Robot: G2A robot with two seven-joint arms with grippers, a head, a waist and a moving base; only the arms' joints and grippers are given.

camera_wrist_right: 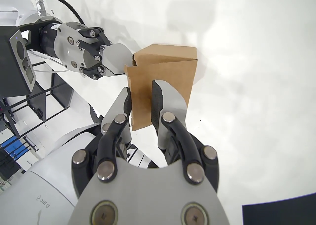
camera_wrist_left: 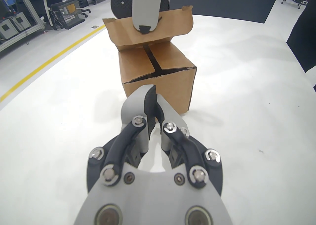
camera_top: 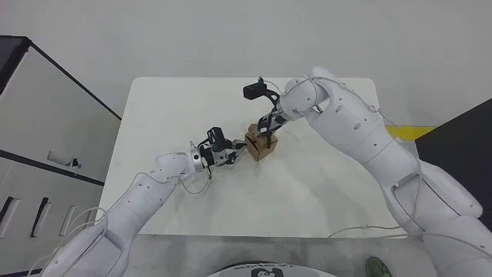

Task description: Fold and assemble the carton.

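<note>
Fingers [camera_wrist_left: 134, 105] pressed together with nothing between them: that is the left gripper [camera_wrist_left: 151, 89], one of two grippers here. It lies low at the left side of the one brown carton [camera_top: 261, 146], its closed tips touching the carton's side just under the top edge. The carton stands upright near the middle of the single white table [camera_top: 323, 200]. On the carton's top, two folded flaps meet along one dark seam [camera_wrist_left: 153, 59], not quite flush. One more flap [camera_wrist_left: 172, 23] stands upright along the carton's edge farthest from the left gripper. Above the carton, from its right, the right gripper [camera_wrist_right: 140, 92] points down with its fingers [camera_wrist_right: 170, 97] narrowly parted, one on each face of that upright flap, not gripping it.
</note>
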